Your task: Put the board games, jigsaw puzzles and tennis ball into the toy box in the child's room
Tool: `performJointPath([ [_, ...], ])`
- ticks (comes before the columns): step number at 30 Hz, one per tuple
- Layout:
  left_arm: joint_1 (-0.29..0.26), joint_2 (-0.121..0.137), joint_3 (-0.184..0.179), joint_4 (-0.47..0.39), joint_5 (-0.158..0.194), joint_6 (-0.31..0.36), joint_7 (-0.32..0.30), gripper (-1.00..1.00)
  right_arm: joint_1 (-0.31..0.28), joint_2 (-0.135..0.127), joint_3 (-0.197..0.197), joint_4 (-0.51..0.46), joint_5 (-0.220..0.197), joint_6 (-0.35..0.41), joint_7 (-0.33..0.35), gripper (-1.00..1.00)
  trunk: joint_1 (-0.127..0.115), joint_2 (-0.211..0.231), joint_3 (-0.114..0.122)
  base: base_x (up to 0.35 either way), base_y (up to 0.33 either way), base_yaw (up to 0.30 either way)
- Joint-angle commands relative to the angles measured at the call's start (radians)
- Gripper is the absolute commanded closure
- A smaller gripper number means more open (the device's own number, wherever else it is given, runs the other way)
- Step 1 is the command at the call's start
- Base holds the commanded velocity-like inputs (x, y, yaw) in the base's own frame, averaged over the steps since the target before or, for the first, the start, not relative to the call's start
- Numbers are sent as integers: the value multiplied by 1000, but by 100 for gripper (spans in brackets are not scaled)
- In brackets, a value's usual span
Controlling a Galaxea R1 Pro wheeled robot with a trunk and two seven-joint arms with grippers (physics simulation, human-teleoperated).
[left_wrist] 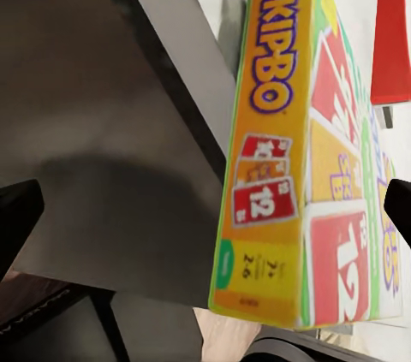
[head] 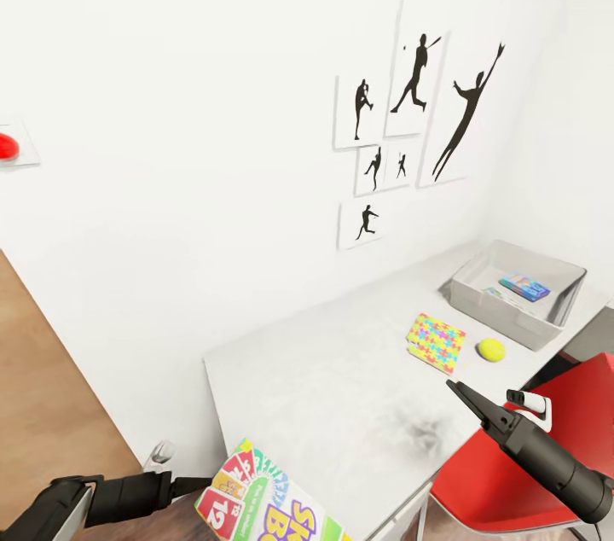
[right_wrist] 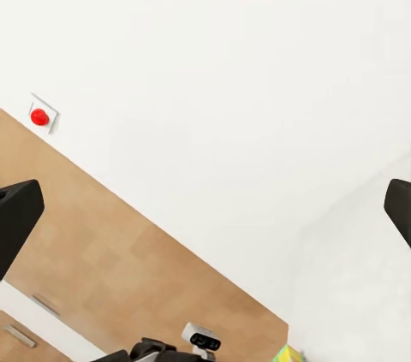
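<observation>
Nearest to me, the left gripper (head: 200, 486) is open at the flat green-white-red "Skip-Bo" game box (head: 264, 500), at the near corner of the long pale grey table (head: 341, 387). The right gripper (head: 465, 394) hovers with nothing between its jaws; how wide they stand, I cannot tell. Farther on lie a multicoloured square puzzle (head: 436, 342) and a small yellow-green ball (head: 490, 348). Farthest stands the shallow light grey toy box (head: 486, 308), with a blue game box (head: 524, 286) inside. Reaching to grasp is the step now, I think; next the box must travel across to the bin.

White walls (head: 188, 97) carry black sports-silhouette pictures (head: 409, 123); wood-plank floor (head: 43, 404) lies beside the pale table (head: 324, 379); a red chair (head: 546, 447) stands near.
</observation>
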Motion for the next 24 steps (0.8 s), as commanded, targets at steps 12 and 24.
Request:
performJointPath([
  [12, 0, -4, -1, 0, 3, 9, -3, -100, -1, 0, 0, 1, -4, 7, 1, -100, 0, -1, -1, -41, -45, 0],
  [24, 0, -8, -1, 0, 3, 9, -3, -100, -1, 0, 0, 0, -5, 6, 1, -100, 0, -1, -1, -28, -36, 0],
])
